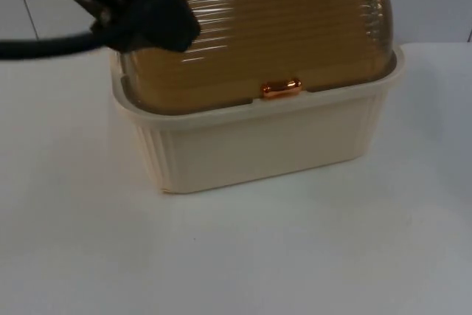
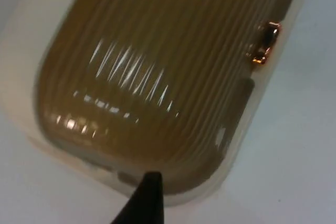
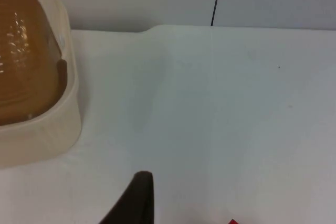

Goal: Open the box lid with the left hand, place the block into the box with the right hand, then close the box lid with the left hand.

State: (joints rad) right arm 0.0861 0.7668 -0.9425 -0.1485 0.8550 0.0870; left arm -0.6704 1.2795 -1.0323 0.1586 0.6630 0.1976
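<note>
Top view has the box point(image 1: 258, 138) sitting a bit above the middle of the frame on the white tabletop point(image 1: 295, 256), cream ribbed walls, with its amber ribbed dome lid point(image 1: 280, 27) down and closed. There's a little shiny copper handle point(image 1: 281, 88) at the front edge of the lid, right where it meets the box rim. The left arm point(image 1: 140, 9) comes in at the upper left of the frame and hangs over the lid's left end. From the left wrist view, the left claw point(image 2: 149, 195) is just above that end of the lid, with one black fingertip showing, so I honestly can't tell if it's wide or narrow. The right wrist view shows the right claw point(image 3: 137, 198) high over bare tabletop beside the box, same deal, can't tell its opening. A tiny red bit point(image 3: 232, 221) peeks in at the frame edge there, probably the block.
</note>
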